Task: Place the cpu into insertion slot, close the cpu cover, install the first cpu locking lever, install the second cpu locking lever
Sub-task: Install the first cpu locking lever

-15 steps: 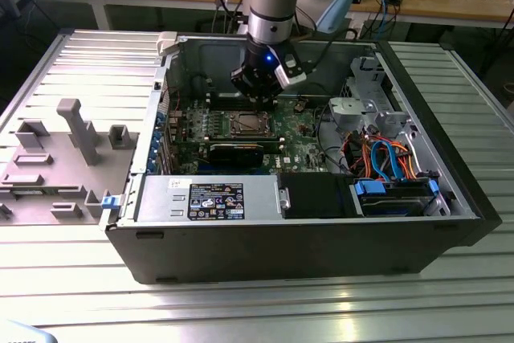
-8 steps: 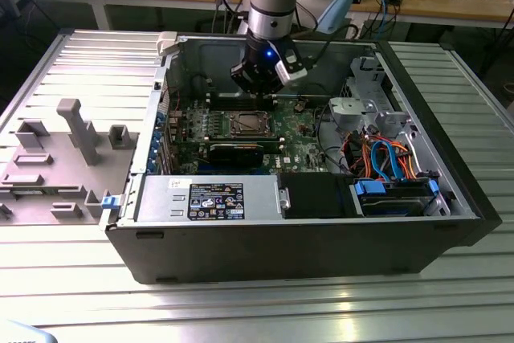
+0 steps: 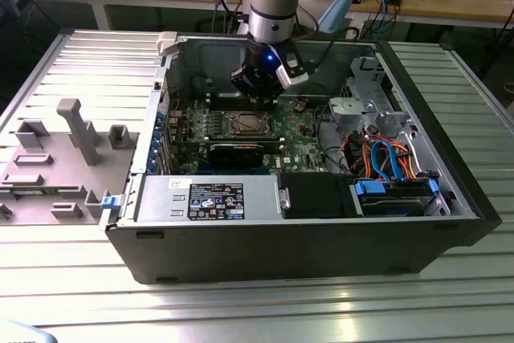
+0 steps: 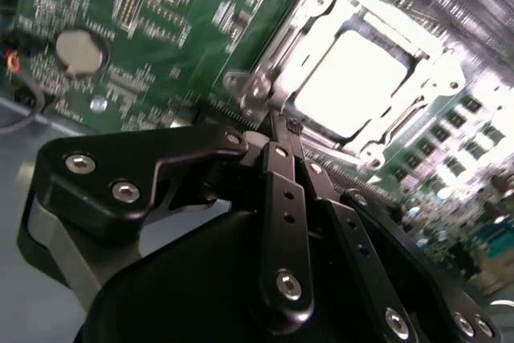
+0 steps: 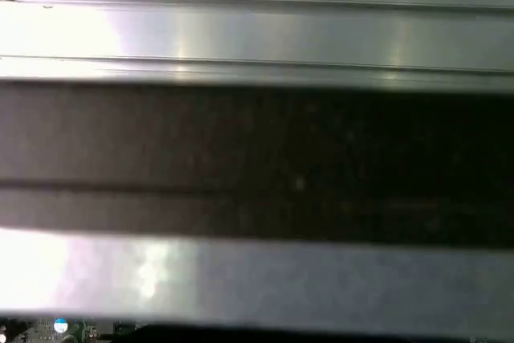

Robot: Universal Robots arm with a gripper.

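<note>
Gripper [image 4: 277, 130] sits just past the socket's far edge, fingers pinched together at a cover corner; nothing's caught between them. Cpu [image 4: 349, 82] already lies in the insertion slot [image 3: 246, 125], mid-motherboard [image 4: 169, 30], cpu cover [image 4: 321, 18] framing it. Chip's likely light, rigid, fragile: take the edges. Cover's thin, stiff metal.

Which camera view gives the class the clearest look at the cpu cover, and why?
The second wrist view: the cpu cover lies flat around the pale cpu, close behind the hand. In the exterior view the cpu cover is a small square on the board, just in front of the hand.
</note>
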